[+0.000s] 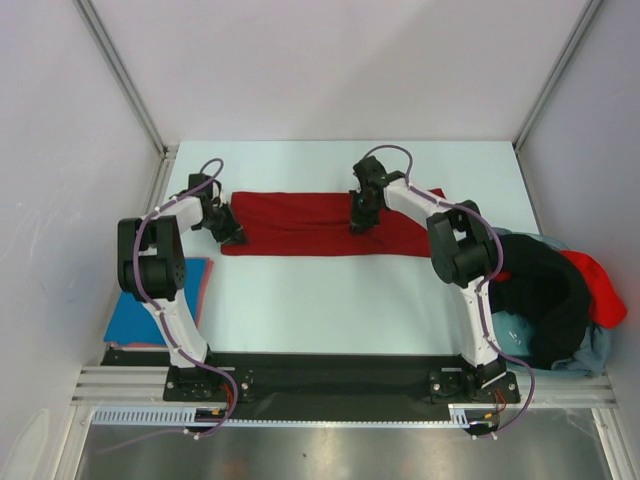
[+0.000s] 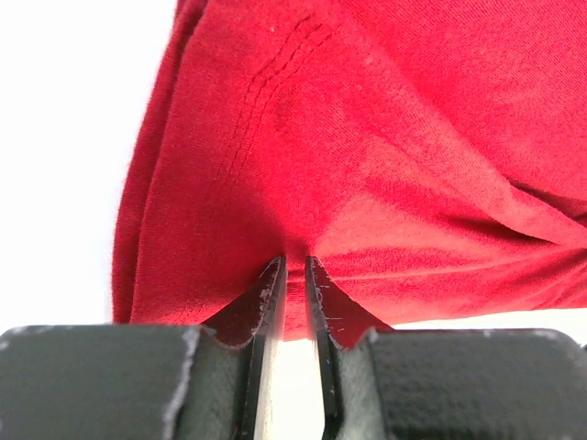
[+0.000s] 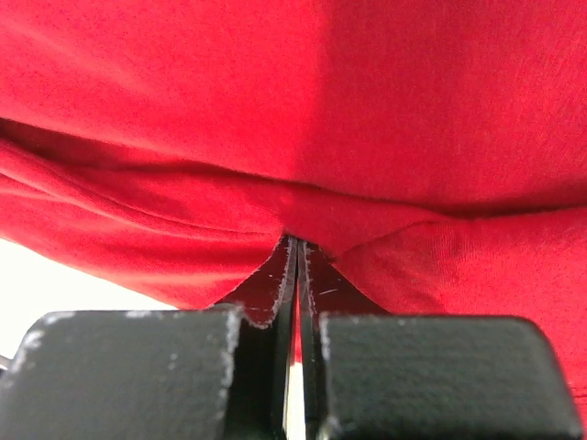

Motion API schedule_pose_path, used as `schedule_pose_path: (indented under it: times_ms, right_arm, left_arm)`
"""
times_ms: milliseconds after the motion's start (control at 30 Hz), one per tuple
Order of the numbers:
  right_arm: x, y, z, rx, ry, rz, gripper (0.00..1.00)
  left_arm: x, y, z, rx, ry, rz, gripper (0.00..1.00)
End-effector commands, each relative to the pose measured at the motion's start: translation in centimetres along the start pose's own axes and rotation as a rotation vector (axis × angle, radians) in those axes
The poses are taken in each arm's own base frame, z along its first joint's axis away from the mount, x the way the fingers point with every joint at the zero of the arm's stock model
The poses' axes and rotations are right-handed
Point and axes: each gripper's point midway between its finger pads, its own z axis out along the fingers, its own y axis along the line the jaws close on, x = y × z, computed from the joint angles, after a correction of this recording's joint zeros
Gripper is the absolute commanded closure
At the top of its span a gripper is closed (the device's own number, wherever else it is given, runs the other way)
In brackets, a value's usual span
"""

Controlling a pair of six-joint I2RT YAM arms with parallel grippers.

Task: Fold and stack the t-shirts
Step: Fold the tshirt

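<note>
A dark red t-shirt (image 1: 300,225) lies folded into a long strip across the far middle of the table. My left gripper (image 1: 236,238) is at the strip's left near corner, shut on the shirt's edge (image 2: 303,183). My right gripper (image 1: 358,226) is on the strip right of its middle, shut on a fold of the same shirt (image 3: 293,110). A bright blue folded t-shirt (image 1: 150,315) lies at the table's left edge beside my left arm. A heap of black (image 1: 545,290), brighter red (image 1: 600,285) and pale grey-blue (image 1: 590,350) shirts lies at the right edge.
White table (image 1: 330,310) with grey enclosure walls and metal posts at the back corners. A thin reddish layer (image 1: 204,285) shows at the blue shirt's right edge. The arm bases stand on a black rail (image 1: 330,375) at the near edge.
</note>
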Motion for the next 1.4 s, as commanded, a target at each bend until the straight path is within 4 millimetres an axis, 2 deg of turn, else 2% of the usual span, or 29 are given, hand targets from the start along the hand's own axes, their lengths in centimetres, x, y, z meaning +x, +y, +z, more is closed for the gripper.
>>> schedule_pose_path:
  times_ms: [0,300,500,633,733,767,800,867,933,967,1000,1067,1100,1133,1200,1233,1300,1333,1367]
  right_arm:
    - [-3.2,0.7,-0.5,-0.004,-0.087,-0.004,1.0]
    - [-4.3,0.9,0.9,-0.021,-0.082,0.014,1.0]
    - [-3.4,1.1,-0.1,-0.049,-0.058,0.01,1.0]
    - [-3.9,2.1,-1.9,-0.097,-0.058,0.005,1.0]
    - [-4.4,3.2,-4.5,-0.136,-0.076,-0.009,1.0]
    - [-4.7,3.5,-5.8,-0.147,-0.09,-0.01,0.98]
    - [-4.8,3.4,-6.6,-0.144,-0.092,-0.001,0.86]
    - [-4.0,2.4,-8.7,-0.122,-0.088,0.025,0.74]
    - [-3.9,0.7,-9.8,-0.104,-0.099,0.065,0.6]
    - [-4.2,0.4,-11.8,-0.105,-0.132,0.077,0.55]
    - [-2.9,-1.3,-11.5,-0.079,-0.104,0.122,0.47]
    - [-3.0,-3.9,-13.0,-0.059,-0.13,0.195,0.42]
    - [-1.9,-5.0,-13.8,-0.047,-0.133,0.238,0.4]
    - [-1.9,-6.8,-14.4,-0.024,-0.15,0.286,0.39]
    - [-0.7,-9.1,-15.0,0.039,-0.164,0.349,0.37]
    - [0.5,-10.9,-15.3,0.087,-0.168,0.419,0.36]
    - [1.6,-13.5,-15.8,0.203,-0.204,0.479,0.3]
    - [3.1,-14.5,-15.8,0.235,-0.197,0.52,0.29]
    - [3.6,-15.1,-15.9,0.248,-0.206,0.574,0.29]
  left_arm:
    - [0.9,2.2,-0.6,-0.072,0.019,0.001,0.8]
    - [0.7,2.6,-0.9,-0.07,0.015,-0.008,0.81]
    - [0.6,3.0,-1.2,-0.076,0.004,-0.012,0.82]
    - [0.3,2.4,-2.1,-0.057,-0.018,-0.002,0.81]
    - [-0.5,2.2,-3.3,-0.072,-0.055,0.02,0.8]
    - [-1.1,2.1,-3.8,-0.078,-0.073,0.034,0.79]
    - [-1.2,2.2,-4.2,-0.091,-0.074,0.036,0.76]
    - [-1.9,2.1,-4.9,-0.102,-0.088,0.037,0.69]
    - [-1.9,1.3,-5.3,-0.075,-0.094,0.018,0.64]
    - [-1.9,0.9,-5.4,-0.057,-0.1,0.011,0.63]
    - [-1.8,0.6,-5.5,-0.044,-0.102,0.005,0.63]
    - [-1.4,-0.5,-5.7,-0.017,-0.102,0.004,0.61]
    - [-1.4,-0.9,-5.8,-0.009,-0.106,0.01,0.6]
    - [-0.8,-1.6,-5.7,-0.002,-0.098,0.025,0.6]
    - [-0.1,-2.5,-6.0,0.013,-0.098,0.038,0.6]
    - [0.8,-3.1,-6.2,0.025,-0.093,0.047,0.61]
    - [1.6,-3.4,-6.3,0.033,-0.092,0.052,0.61]
    - [2.5,-4.1,-6.1,0.041,-0.082,0.073,0.61]
    - [3.5,-3.9,-5.9,0.039,-0.068,0.073,0.61]
